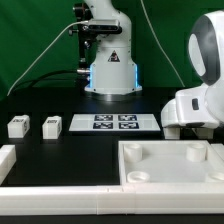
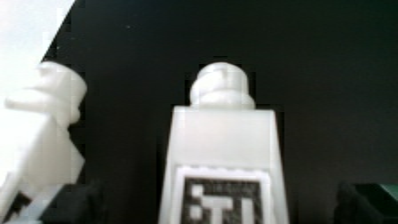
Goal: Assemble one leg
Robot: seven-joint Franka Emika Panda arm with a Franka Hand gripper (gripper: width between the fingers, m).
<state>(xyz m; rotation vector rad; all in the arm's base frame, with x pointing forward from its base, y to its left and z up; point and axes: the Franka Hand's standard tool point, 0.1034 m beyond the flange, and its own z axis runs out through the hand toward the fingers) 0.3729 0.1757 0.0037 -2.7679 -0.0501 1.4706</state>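
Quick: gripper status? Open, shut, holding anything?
Gripper: open, holding nothing. A leg sits between its fingers, with a gap on each side.

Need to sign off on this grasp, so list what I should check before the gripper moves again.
1. Jaws open: ok. The gripper stands wide, one of the fingers on each side of the leg.
2. Leg centred between the fingers: ok, roughly midway in the wrist view.
3. Second leg out of the fingers' closing path: cannot tell; it lies close beside, near one finger.
4. Finger height over the table: cannot tell; the exterior view hides the fingertips.
5. Sockets of the tray-like part free: ok, they look empty in the exterior view.
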